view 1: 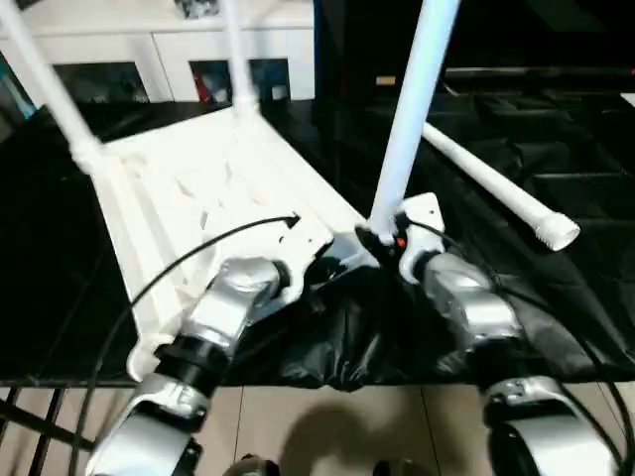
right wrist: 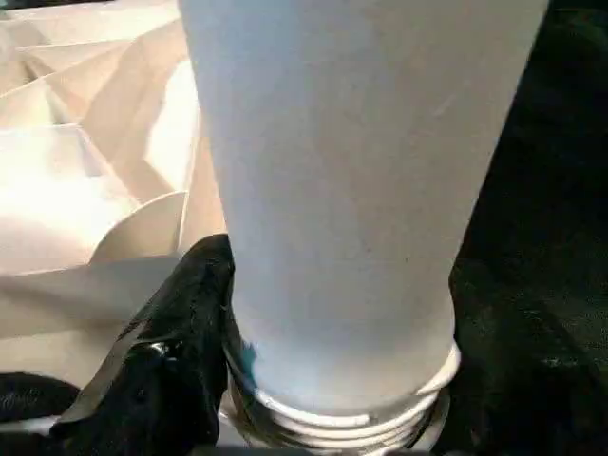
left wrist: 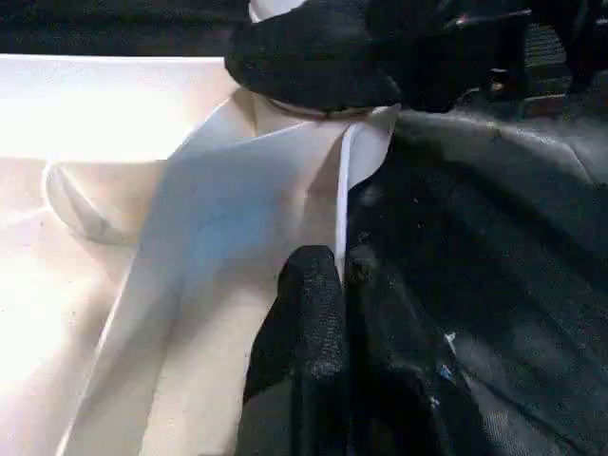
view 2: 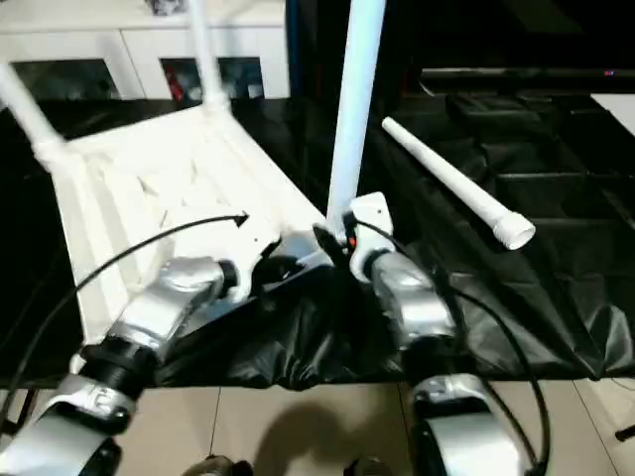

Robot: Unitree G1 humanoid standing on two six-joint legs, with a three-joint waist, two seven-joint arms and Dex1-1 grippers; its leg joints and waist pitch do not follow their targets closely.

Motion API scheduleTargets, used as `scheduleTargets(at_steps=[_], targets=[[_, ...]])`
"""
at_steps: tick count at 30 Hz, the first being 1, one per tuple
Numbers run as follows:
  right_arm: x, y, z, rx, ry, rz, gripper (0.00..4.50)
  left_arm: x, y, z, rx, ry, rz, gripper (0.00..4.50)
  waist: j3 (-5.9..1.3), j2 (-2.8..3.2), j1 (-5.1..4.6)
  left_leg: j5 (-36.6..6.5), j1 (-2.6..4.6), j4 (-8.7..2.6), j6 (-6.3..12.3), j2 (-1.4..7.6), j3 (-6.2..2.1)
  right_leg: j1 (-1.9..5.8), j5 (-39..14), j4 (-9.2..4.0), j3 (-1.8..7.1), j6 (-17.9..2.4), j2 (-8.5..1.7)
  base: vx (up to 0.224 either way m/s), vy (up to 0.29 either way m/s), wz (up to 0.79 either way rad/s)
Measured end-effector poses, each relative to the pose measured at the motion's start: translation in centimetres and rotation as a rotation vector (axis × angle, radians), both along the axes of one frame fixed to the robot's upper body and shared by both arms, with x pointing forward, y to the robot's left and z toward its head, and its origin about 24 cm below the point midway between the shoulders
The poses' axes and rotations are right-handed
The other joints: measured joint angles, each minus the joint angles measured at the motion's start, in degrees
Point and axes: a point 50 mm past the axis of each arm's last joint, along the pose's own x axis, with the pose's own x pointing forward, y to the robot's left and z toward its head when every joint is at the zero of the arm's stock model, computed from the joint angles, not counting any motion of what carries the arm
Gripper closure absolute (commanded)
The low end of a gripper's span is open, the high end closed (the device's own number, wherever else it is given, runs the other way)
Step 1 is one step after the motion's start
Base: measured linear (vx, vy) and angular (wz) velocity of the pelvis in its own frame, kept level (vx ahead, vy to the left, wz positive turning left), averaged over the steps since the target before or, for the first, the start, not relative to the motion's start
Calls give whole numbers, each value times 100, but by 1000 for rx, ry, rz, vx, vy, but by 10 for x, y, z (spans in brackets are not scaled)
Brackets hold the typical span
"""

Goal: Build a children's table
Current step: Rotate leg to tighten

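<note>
The white tabletop (view 1: 198,188) lies upside down on a black cloth, ribbed side up. Two white legs (view 1: 50,84) (view 1: 235,50) stand in its far corner sockets. A third leg (view 1: 409,119) rises from the near right corner, leaning slightly, with its threaded end (right wrist: 342,418) showing at the socket. My right gripper (view 1: 379,241) clasps this leg at its base, one finger (right wrist: 180,313) pressed against it. My left gripper (left wrist: 342,271) is shut on the thin rim of the tabletop beside that corner. A fourth leg (view 1: 491,183) lies loose on the cloth to the right.
A white cabinet (view 1: 159,55) with glass doors stands behind the tabletop. The black cloth (view 1: 347,347) is crumpled at the near edge, above a tiled floor. A black cable (view 1: 189,258) arcs over my left forearm.
</note>
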Motion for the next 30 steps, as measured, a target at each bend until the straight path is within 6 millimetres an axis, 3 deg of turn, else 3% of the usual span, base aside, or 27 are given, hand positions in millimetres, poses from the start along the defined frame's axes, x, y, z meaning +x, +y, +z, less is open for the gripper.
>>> scheduleTargets(at_steps=[3, 4, 7, 10, 19, 23, 30], targets=[[0, 0, 0, -6, -5, 0, 178, 0, 0, 0, 4, -4, -3, 450, 0, 0, -10, 0, -2, 0, 0, -1, 1, 0, 1, -4, 2, 1, 0, 0, 0, 0], [0, 0, 0, -5, -5, 0, 122, 0, 0, 0, 7, -5, -3, 450, 0, 1, -12, 0, -2, 0, 0, -1, 2, 0, 1, -4, 2, 1, 0, 0, 0, 0], [0, 7, 2, 32, -17, 0, 103, 0, 2, 0, 18, -10, -1, 450, -1, 1, -44, 0, 0, 0, 0, -1, 2, 0, 1, -4, 2, 1, 0, 0, 0, 0], [0, 8, 2, 37, -21, 11, 57, 0, 4, 1, 22, -12, -7, 450, -1, 1, -71, 0, -3, 0, 0, 0, 2, -1, 1, -5, 2, 1, 0, 0, 0, 0], [-9, 4, 3, -70, -62, 247, 38, -6, 25, 2, 30, -16, -98, 450, -1, 1, -102, -1, -14, -18, -1, 5, 5, -23, 2, 0, 0, 1, 4, 0, 0, 0], [-18, -4, 3, -122, -59, 411, 38, -13, 39, 3, 22, -1, -181, 450, -1, 1, -58, -5, -17, -17, -7, 5, 6, -21, 3, -3, 1, -2, 4, 0, 0, 0], [-34, -14, 6, -130, -32, 663, 38, -27, 55, 4, 30, 35, -345, 450, 2, -4, 156, -5, -25, -11, -7, 2, 9, -20, 10, -4, 6, -13, 0, 0, 0, 0]])
